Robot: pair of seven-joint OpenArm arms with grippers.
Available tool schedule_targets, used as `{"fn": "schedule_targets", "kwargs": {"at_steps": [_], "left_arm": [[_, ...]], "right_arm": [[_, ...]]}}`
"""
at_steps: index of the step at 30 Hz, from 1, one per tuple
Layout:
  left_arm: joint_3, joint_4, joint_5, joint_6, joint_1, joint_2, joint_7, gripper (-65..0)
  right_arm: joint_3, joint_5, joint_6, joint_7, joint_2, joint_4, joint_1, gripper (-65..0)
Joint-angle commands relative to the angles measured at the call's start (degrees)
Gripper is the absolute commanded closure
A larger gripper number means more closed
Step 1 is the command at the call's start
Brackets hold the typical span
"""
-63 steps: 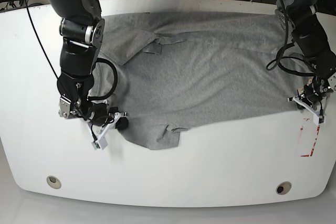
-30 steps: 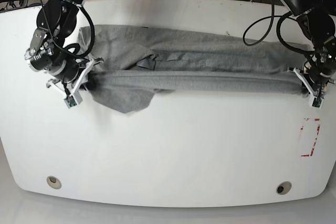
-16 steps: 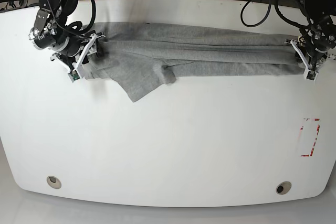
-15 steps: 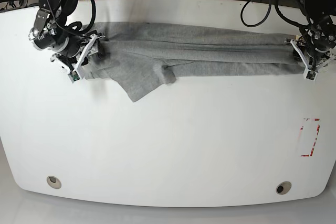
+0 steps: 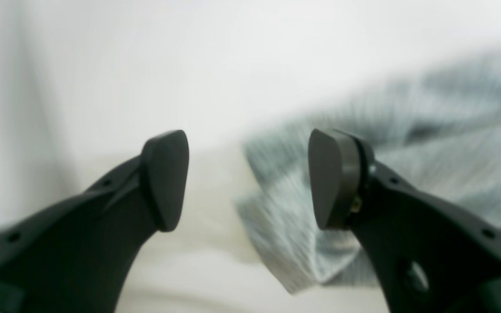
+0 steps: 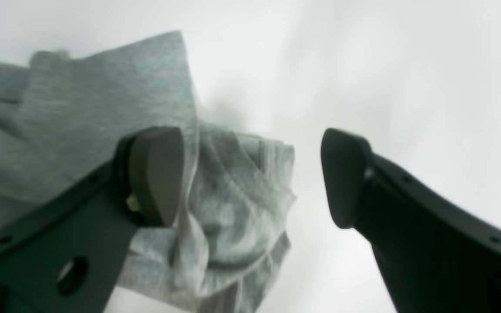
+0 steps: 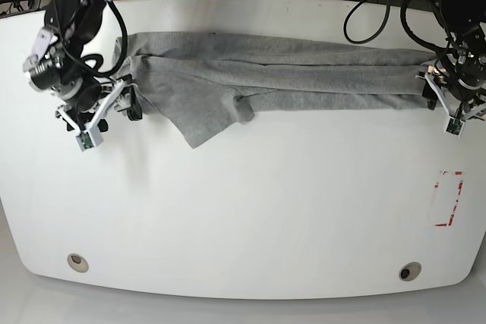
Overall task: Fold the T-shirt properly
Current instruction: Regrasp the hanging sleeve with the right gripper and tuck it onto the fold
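A: Item one, the T-shirt point(image 7: 266, 73)?

B: It is lying along the far part of the white table point(image 7: 250, 210), folded into a long, narrow grey band that is running nearly from one side of the table to the other. One flap of cloth is sticking out toward the near edge, closer to the right arm's end. In the left wrist view the shirt point(image 5: 407, 165) is showing as blurred, ribbed grey cloth; in the right wrist view it point(image 6: 102, 117) is bunching into folds.

A: Item two, the left gripper point(image 7: 448, 100)?

B: It is sitting at the band's end on the base view's right. Up close, the left gripper point(image 5: 248, 180) is standing with its jaws spread wide, nothing between them; the shirt's end is lying behind and beside one finger.

A: Item three, the right gripper point(image 7: 106, 108)?

B: It is sitting just off the band's other end. Up close, the right gripper point(image 6: 250, 178) is likewise gaping, gripping nothing, with bunched cloth lying beside one finger.

A: Other entries?

B: A red-marked label point(image 7: 448, 199) is lying on the table, well apart from the shirt.
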Motion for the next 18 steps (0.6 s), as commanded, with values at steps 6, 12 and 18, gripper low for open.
{"fn": "schedule_targets", "kwargs": {"at_steps": [6, 12, 18], "left_arm": [[2.6, 4.9, 0.5, 0.4, -0.7, 3.6, -0.4, -39.0], [6.3, 3.7, 0.6, 0.4, 2.5, 4.3, -0.4, -39.0], [6.0, 1.5, 0.5, 0.4, 5.0, 4.0, -0.7, -39.0]], "right_arm": [[-7.8, 1.5, 0.1, 3.1, -1.2, -14.1, 8.5, -40.6], [-14.4, 1.4, 0.1, 9.1, -1.1, -25.9, 12.5, -39.3], [-18.6, -2.2, 0.1, 13.9, -0.9, -31.9, 14.6, -39.3]]}}
